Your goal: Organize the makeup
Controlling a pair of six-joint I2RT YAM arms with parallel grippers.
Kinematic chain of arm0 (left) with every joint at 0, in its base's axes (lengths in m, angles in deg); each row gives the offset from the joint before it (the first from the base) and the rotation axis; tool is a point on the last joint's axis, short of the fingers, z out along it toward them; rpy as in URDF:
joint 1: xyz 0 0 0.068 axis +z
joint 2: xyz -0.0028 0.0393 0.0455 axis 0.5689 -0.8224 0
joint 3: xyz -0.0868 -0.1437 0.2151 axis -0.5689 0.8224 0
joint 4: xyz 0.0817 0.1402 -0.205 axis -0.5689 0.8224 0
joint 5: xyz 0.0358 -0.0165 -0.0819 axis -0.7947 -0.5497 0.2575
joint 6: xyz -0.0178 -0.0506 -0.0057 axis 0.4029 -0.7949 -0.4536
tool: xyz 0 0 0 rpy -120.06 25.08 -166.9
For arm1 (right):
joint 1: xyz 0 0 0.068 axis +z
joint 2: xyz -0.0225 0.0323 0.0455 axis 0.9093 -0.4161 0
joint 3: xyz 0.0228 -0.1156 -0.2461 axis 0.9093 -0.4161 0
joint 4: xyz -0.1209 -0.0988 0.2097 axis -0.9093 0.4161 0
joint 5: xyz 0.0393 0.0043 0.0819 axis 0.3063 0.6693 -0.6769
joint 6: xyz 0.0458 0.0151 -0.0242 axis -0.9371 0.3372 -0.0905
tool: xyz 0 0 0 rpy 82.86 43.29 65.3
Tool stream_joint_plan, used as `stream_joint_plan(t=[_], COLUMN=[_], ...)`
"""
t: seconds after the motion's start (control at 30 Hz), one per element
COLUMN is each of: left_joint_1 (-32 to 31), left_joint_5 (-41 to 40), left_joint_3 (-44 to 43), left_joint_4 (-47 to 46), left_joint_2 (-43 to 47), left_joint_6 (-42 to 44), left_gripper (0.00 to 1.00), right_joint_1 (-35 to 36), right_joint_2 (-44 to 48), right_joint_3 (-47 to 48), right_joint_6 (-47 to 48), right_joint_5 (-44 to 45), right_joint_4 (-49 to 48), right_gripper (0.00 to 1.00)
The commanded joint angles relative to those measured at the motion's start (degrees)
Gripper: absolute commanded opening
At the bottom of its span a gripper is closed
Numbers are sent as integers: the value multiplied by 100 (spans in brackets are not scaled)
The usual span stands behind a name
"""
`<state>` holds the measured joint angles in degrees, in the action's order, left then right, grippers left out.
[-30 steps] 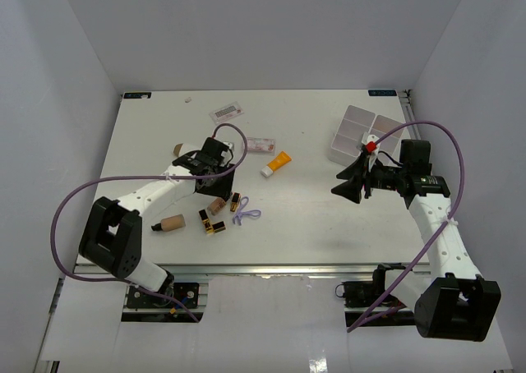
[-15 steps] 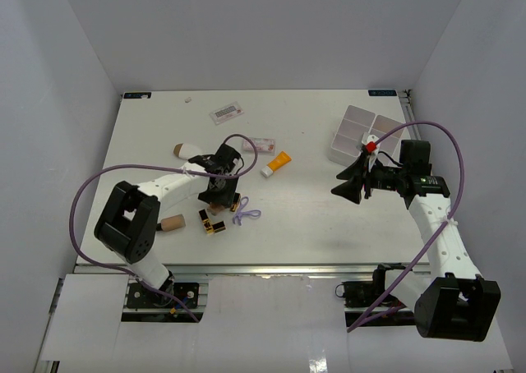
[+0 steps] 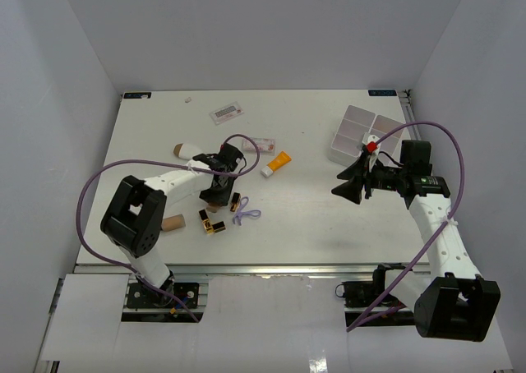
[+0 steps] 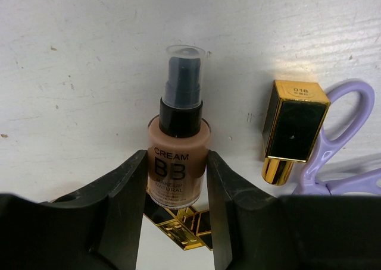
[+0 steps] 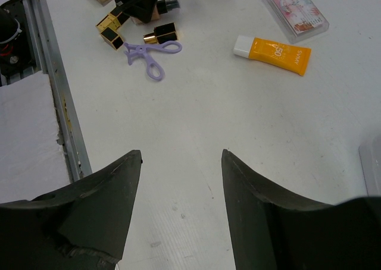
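Observation:
My left gripper (image 3: pixel 218 191) (image 4: pixel 177 160) is shut on the tan foundation bottle (image 4: pixel 178 140), one finger against each side of its body, clear-capped pump pointing away. A gold-and-black lipstick tube (image 4: pixel 293 127) (image 3: pixel 236 200) lies just right of it; another lipstick (image 4: pixel 186 229) (image 3: pixel 205 222) shows below the bottle. Another tan bottle lies to the left. The white-capped orange tube (image 3: pixel 277 163) (image 5: pixel 277 53) and a flat clear packet (image 3: pixel 261 144) (image 5: pixel 294 11) lie further back. My right gripper (image 3: pixel 349 184) (image 5: pixel 181 157) is open and empty above bare table.
A purple loop-handled tool (image 3: pixel 245 216) (image 4: pixel 345 133) lies beside the lipsticks. The white compartment tray (image 3: pixel 362 132) stands at the back right, behind my right gripper. A second clear packet (image 3: pixel 226 110) lies near the back edge. A metal rail (image 5: pixel 56 97) runs along the table's near edge.
My left gripper moved toward the near edge, onto the foundation bottle, and its fingers now stand around it. The right arm has not moved.

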<state>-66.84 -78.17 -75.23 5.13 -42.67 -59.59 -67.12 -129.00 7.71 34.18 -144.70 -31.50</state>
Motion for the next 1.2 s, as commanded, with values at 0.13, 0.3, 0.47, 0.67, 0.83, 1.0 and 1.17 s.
stream_joint_plan(t=[0.13,0.3,0.47,0.67,0.83,1.0,1.17], left_joint_1=[-20,-18,-18,-18,-18,-18,-18], left_joint_5=[-247,-264,-252,-247,-247,-229,-238], left_joint_3=[-217,-185,-165,-145,-140,-127,-108], left_joint_4=[-77,-102,-145,-158,-167,-185,-210], left_joint_2=[-27,-77,-140,-155,-152,-148,-139], left_joint_6=[-2,-28,-28,-30,-37,-37,-37], left_gripper=[41,50,50,56,60,58,53], right_joint_1=[-74,-97,-124,-148,-163,-181,-190], right_joint_2=[119,120,121,110,119,110,110], right_joint_3=[-35,-43,-46,-54,-61,-61,-68], right_joint_6=[-24,-33,-39,-42,-42,-42,-42], right_joint_5=[-244,-268,-281,-302,-297,-310,-318], right_joint_4=[-147,-147,-147,-140,-147,-143,-146], right_gripper=[64,64,64,64,65,65,65])
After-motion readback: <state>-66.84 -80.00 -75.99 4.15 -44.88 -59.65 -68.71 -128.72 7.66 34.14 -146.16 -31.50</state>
